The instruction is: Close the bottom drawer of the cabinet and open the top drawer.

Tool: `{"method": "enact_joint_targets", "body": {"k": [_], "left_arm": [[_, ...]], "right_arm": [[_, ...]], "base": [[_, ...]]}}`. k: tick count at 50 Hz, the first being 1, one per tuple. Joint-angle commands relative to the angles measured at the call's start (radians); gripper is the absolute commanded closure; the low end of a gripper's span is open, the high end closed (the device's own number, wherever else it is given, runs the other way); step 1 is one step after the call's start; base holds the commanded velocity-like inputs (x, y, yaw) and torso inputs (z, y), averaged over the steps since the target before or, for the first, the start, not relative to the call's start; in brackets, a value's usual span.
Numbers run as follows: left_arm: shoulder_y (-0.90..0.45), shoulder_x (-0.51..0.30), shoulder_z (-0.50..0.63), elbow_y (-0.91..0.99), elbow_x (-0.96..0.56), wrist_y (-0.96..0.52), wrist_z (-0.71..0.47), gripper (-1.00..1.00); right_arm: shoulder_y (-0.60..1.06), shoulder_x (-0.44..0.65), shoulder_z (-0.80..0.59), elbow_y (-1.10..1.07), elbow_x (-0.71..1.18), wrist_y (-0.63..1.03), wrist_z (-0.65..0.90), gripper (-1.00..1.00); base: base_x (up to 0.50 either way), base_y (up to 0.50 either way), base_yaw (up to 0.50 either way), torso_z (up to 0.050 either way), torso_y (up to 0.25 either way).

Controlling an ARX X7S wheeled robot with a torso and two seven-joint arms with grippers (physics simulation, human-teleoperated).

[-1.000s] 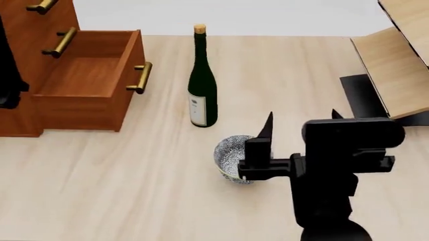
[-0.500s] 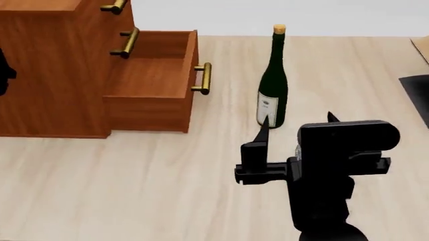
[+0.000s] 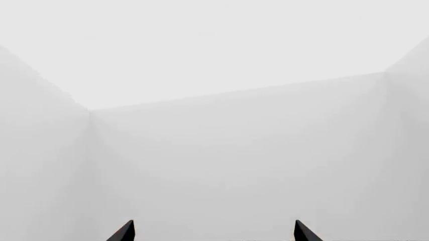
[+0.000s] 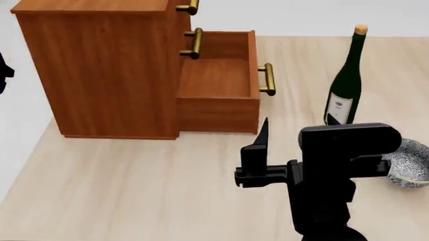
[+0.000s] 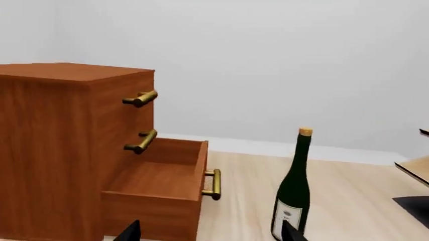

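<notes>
The cabinet [image 4: 107, 70] stands at the table's left. Its bottom drawer [image 4: 218, 80] is pulled far out, brass handle [image 4: 266, 79] facing right, tray empty. The top drawer [image 5: 114, 100] sits flush with the cabinet front, and its handle [image 4: 190, 7] shows at the head view's top edge. My right gripper [image 4: 295, 129] hovers open over the table, in front of and to the right of the open drawer, touching nothing. In its wrist view the right gripper [image 5: 211, 233] faces the cabinet [image 5: 54, 150] and the bottom drawer [image 5: 157, 181]. My left gripper [image 3: 213, 233] is open, facing only white walls.
A dark green wine bottle [image 4: 346, 83] stands right of the open drawer. A patterned bowl [image 4: 410, 163] sits at the right edge. The middle drawer's handle [image 4: 193, 42] sticks out above the tray. The table's left edge [image 4: 27, 150] runs near the cabinet. Part of my left arm [image 4: 4, 73] shows far left.
The head view has swung left: cabinet, drawer and bottle slide right in the picture, and the whole cabinet side now shows. The bottom drawer stays open. The right gripper holds its pose.
</notes>
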Motion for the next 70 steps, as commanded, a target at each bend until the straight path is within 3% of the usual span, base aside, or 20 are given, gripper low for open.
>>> {"method": "enact_joint_targets", "body": {"k": [1,18,64,70], "left_arm": [[-0.002,-0.005,0.005,0.001,-0.003,-0.004,-0.003,-1.00],[-0.012,0.002,-0.007,-0.007,-0.022,-0.014,-0.014,-1.00],[-0.030,-0.007,-0.018,0.021,-0.061,-0.034,-0.033,-1.00],[-0.030,-0.008,-0.019,0.020,-0.064,-0.034,-0.035,-1.00]], "right_arm": [[-0.002,0.002,0.004,0.000,0.009,-0.003,0.005,-1.00],[-0.010,0.001,0.018,0.003,0.025,-0.009,0.015,-1.00],[-0.021,0.015,0.019,-0.017,0.052,-0.008,0.037,-1.00],[-0.018,0.016,0.017,-0.019,0.057,-0.009,0.036,-1.00]], "base": [[0.00,0.50,0.00,0.000,0.000],[0.02,0.09,0.00,0.000,0.000],[0.50,0.00,0.00,0.000,0.000],[-0.01,0.00,0.00,0.000,0.002]]}}
